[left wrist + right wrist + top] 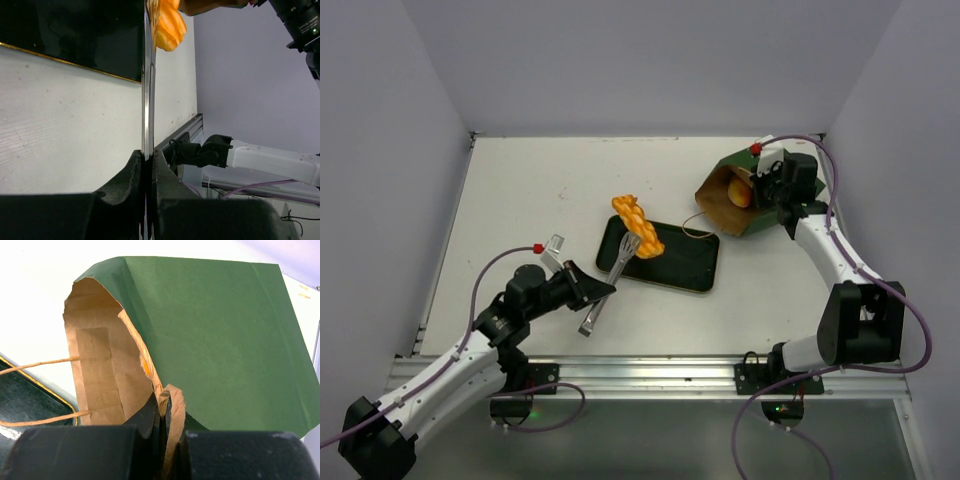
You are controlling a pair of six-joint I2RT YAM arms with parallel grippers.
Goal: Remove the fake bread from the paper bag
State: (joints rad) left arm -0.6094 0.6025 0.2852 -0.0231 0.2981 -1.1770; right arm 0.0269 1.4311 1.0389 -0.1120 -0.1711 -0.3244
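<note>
The left gripper [148, 160] is clamped on slim metal tongs [620, 262] pinching the orange braided loaf [637, 227] over the edge of the black rectangular tray [690, 265]; the right gripper [162, 415] pinches the rim of the dark green paper bag [215, 330], an orange oval roll [740, 193] inside

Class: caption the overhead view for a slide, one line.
Left gripper holds tongs gripping a braided loaf at the tray; right gripper pinches the paper bag, roll inside.

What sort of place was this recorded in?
Most likely a robot lab test cell, not a real kitchen: a white table boxed in by plain walls, two arms bolted to an aluminium rail at its near edge, and props on it, a toy braided loaf, black tray and green paper bag.
</note>
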